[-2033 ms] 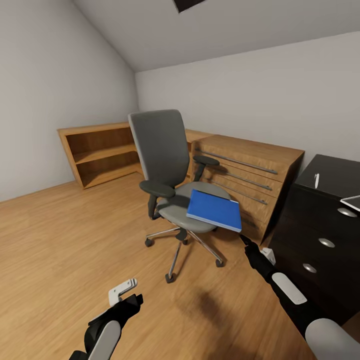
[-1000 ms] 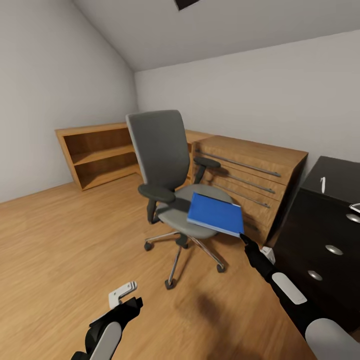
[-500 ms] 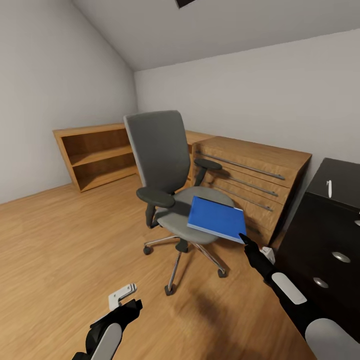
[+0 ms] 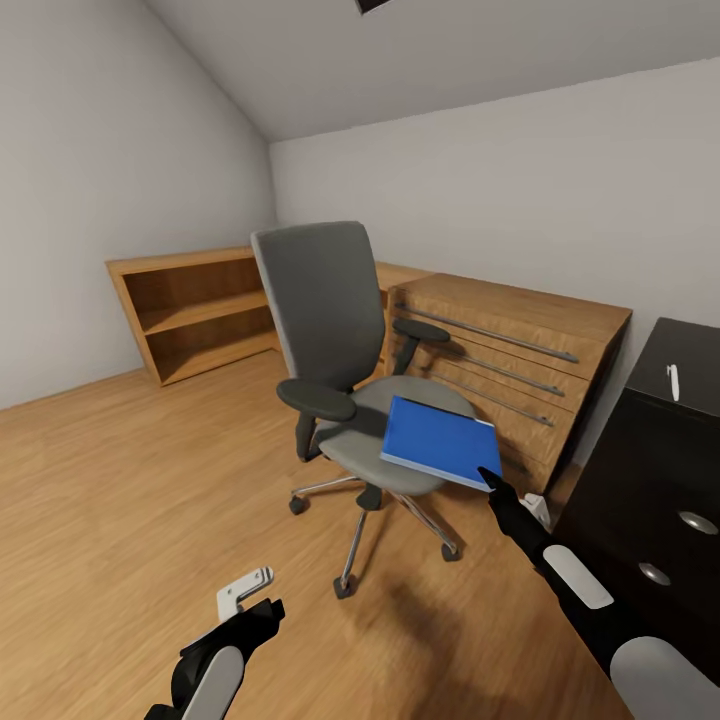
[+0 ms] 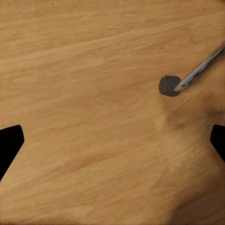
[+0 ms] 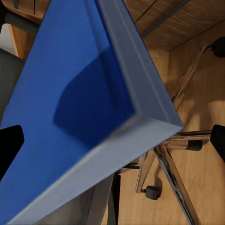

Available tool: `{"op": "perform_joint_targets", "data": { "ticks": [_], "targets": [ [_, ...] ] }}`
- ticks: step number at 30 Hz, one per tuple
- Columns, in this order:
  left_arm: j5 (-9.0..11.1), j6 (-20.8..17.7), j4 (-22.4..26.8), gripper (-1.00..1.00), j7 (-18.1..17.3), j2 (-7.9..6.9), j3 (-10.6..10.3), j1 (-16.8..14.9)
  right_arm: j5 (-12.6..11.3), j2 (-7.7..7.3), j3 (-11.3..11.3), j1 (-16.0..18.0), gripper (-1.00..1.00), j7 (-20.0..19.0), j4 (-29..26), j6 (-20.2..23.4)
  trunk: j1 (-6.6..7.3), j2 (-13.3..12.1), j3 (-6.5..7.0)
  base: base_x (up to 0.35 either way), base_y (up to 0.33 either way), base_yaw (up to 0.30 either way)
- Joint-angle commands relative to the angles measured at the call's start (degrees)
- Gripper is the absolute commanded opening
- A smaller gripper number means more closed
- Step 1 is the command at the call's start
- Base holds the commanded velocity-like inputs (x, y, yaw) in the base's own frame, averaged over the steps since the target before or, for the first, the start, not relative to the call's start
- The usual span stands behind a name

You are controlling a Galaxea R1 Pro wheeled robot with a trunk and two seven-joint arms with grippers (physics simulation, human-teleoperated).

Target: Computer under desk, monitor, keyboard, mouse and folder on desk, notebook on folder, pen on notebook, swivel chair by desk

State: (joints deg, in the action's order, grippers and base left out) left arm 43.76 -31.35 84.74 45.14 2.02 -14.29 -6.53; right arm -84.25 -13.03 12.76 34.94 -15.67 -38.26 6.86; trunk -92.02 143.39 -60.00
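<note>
Left gripper (image 4: 245, 592) low over floor, fingers apart, empty. Right gripper (image 4: 487, 477) at blue folder (image 4: 440, 441) corner, fingers spread, not clamped. Folder lies on swivel chair (image 4: 330, 330) seat. Step: folder pickup; next needs grip on edge. Pen (image 4: 673, 381) on desk (image 4: 690, 350) beyond.

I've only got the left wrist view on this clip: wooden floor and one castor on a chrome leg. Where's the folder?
Observer: The folder lies on the swivel chair seat, with its near corner overhanging the seat's edge.
Operator: Is either claw on it?
Observer: The right claw is at that overhanging corner. In the right wrist view the corner sits between its wide-open fingers; I can't tell whether they touch it.
Operator: Anything on the desk?
Observer: The pen lies on the black desk, at the head view's right edge.
</note>
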Motion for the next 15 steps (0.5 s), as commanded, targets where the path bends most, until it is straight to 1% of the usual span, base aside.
{"op": "perform_joint_targets", "data": {
  "ticks": [1, 12, 15],
  "targets": [
    [0.4, -0.1, 0.1, 1.00, 0.5, 0.00, 0.0, 0.0, -0.6, -0.07, 0.2, 0.0, 1.00, -0.2, 0.0, 0.1, 0.01, 0.0, -0.05, 0.003, 0.003, 0.000],
    [0.6, -0.1, 0.0, 1.00, 0.5, 0.00, 0.1, 0.0, -0.6, -0.07, 0.3, 0.0, 1.00, -0.3, -0.1, 0.0, 0.01, 0.0, -0.05, 0.000, 0.000, 0.000],
    [0.6, -0.1, 0.0, 1.00, 0.5, 0.00, 0.1, 0.0, -0.6, -0.07, 0.3, 0.0, 1.00, -0.9, -0.1, 0.0, 0.01, 0.0, -0.05, 0.000, 0.000, 0.000]
  ]
}}
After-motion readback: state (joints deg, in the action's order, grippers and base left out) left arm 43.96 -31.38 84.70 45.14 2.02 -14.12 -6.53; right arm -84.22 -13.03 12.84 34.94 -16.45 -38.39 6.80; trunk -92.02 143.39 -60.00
